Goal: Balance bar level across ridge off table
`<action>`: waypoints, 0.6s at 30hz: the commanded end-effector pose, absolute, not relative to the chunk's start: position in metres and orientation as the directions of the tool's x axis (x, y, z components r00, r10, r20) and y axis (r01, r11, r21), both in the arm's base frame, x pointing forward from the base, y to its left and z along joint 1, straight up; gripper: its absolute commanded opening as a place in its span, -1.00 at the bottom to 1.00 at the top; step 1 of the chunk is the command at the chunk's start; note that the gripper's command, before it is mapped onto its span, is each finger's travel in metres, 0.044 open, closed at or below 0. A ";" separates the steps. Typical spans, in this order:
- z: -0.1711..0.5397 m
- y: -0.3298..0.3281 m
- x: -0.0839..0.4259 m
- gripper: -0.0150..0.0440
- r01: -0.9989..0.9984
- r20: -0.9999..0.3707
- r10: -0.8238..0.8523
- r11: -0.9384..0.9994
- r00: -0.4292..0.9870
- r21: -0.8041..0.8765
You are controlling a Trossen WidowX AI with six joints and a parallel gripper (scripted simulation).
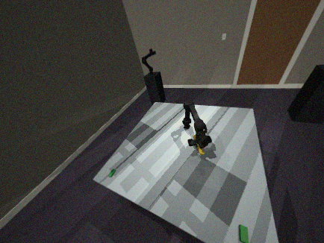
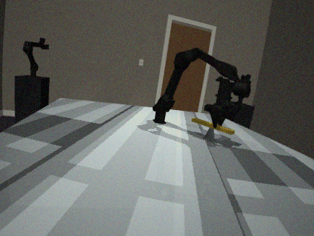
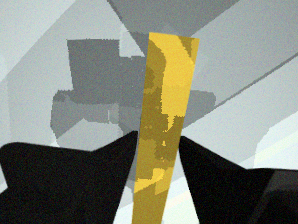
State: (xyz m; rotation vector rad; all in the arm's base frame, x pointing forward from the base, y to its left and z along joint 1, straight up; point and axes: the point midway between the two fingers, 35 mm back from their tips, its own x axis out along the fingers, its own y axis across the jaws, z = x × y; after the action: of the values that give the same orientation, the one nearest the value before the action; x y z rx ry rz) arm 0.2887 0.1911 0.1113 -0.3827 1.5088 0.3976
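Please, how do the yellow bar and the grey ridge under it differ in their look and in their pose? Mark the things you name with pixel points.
The bar (image 1: 201, 152) (image 2: 226, 129) (image 3: 172, 90) is yellow, while the ridge (image 2: 209, 135) is grey. The bar is long and narrow; the ridge, in the exterior view, is short and widens toward its foot. The bar lies crosswise above the table (image 1: 149, 201) (image 2: 108, 203), at the gripper (image 1: 198, 143) (image 2: 217, 124) (image 3: 158, 138), while the ridge stands on the table.
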 end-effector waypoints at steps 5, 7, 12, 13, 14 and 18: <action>0.111 0.191 0.289 0.22 -0.479 -1.000 0.016 0.878 0.023 0.003; 0.111 0.191 0.289 0.40 -0.479 -1.000 0.016 0.878 0.023 0.003; 0.111 0.191 0.289 0.85 -0.479 -1.000 0.016 0.878 0.023 0.003; 0.111 0.191 0.289 0.94 -0.479 -1.000 0.016 0.878 0.023 0.003; 0.111 0.191 0.289 1.00 -0.479 -1.000 0.016 0.878 0.023 0.003; 0.118 0.192 0.290 1.00 -0.479 -1.000 0.016 0.878 0.024 0.003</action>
State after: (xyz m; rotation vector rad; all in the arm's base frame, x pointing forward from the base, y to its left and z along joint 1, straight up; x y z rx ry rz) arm 0.2884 0.1909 0.1118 -0.3832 1.5110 0.3973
